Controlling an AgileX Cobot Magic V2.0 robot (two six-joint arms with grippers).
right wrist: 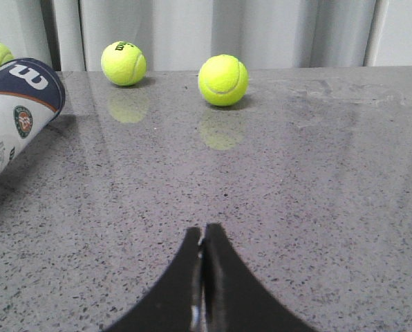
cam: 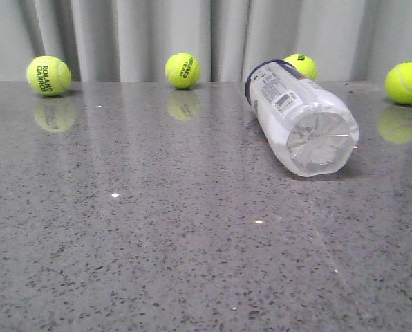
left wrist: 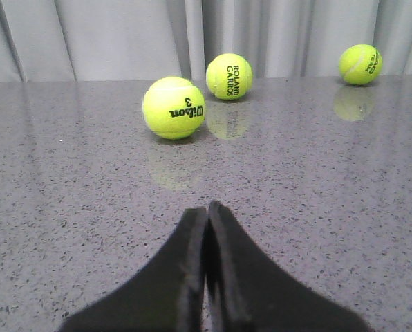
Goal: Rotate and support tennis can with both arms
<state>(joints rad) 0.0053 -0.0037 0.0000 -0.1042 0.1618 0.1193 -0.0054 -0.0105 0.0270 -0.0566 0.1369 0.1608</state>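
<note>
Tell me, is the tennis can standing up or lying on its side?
Lying on its side. The tennis can rests lengthwise on the table, its clear ribbed base facing the front camera.

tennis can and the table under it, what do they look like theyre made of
The tennis can looks like thin clear plastic: its moulded base is see-through, with a glossy printed label wrapped round it. The table looks like polished speckled grey stone or a stone-look composite; it mirrors the balls and lights, though the frames cannot settle which.
</note>
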